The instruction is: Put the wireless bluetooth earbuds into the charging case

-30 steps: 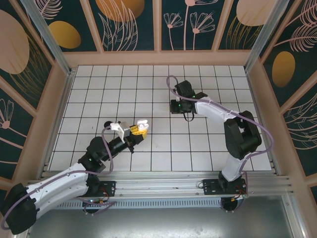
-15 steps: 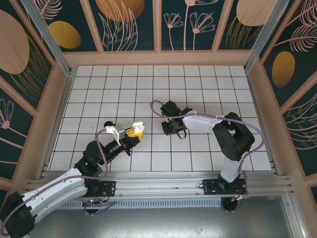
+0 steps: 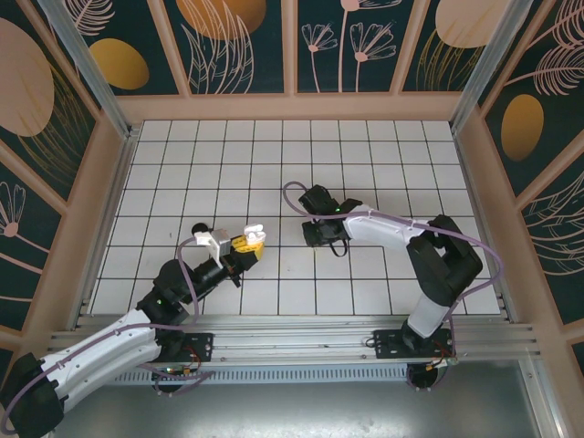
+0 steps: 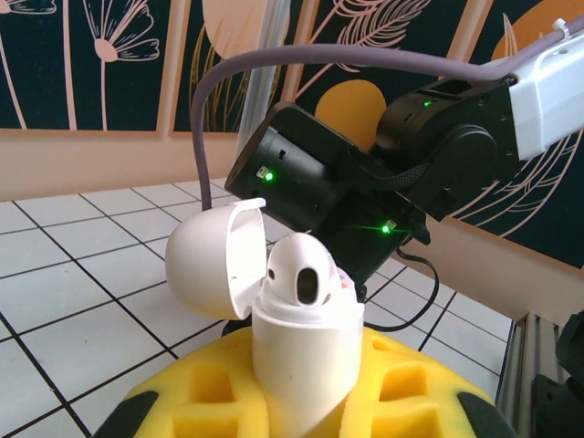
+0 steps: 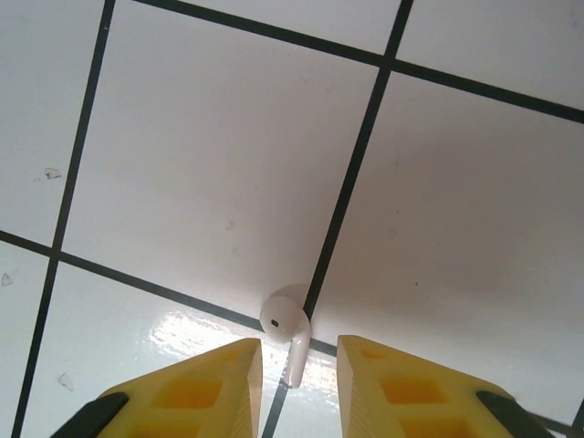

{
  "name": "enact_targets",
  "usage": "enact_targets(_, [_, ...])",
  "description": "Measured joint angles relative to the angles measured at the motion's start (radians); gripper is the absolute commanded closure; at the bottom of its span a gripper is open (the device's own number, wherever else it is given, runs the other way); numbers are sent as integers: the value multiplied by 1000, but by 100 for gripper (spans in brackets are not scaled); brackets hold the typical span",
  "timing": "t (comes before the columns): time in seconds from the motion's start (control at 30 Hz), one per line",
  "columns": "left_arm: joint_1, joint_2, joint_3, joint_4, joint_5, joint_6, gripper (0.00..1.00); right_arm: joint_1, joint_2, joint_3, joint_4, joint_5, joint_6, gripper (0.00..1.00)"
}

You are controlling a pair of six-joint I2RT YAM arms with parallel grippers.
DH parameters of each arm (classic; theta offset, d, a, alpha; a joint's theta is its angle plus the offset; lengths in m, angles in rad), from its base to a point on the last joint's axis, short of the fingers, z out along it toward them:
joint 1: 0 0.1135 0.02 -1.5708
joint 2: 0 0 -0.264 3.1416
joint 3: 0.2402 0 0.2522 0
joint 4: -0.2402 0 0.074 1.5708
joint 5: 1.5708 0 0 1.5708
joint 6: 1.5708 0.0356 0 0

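1. White plastic earbud [image 5: 287,330] lies on a glossy tile [image 5: 201,164] at the bottom centre of the right wrist frame, right on a black grout line
2. Its long axis runs nearly up and down that frame: the round head is farther from the claw, and the stem points back into the gap between the pads
3. Right claw [image 5: 299,356] hangs straight over it with its jaws parted by a modest gap and holds nothing; the stem sits between the yellow pads [image 5: 210,383] and seems to touch neither
4. With the stem lying along the fingers, a plain close should pinch it across its thin width; it is smooth, hard and tiny, so it may well skid on the shiny tile
5. Left claw [image 3: 245,245] is clamped on the case [image 4: 301,356], which stands upright with its lid [image 4: 214,260] swung back to frame left; in the top view it sits left of the right claw, near but apart, so the right arm is the nearer to the earbud
6. Case is rounded white plastic and the pads are yellow with cut-out pockets; a white form with a dark oval fills the case mouth, perhaps a seated bud, though I cannot tell
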Motion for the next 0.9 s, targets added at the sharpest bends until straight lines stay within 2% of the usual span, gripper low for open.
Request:
enact_targets(0.2, [0,-2,0,0,0,-7,100,11,24,50,-87,15,56,65])
enact_targets(0.6, [0,-43,-12,-25,-3,-11,100,79,235,251,-243,115,80,65])
enact_targets(0.9, [0,-53,-17,-40,-4,-10,100,98,304,312,-299,146,101,65])
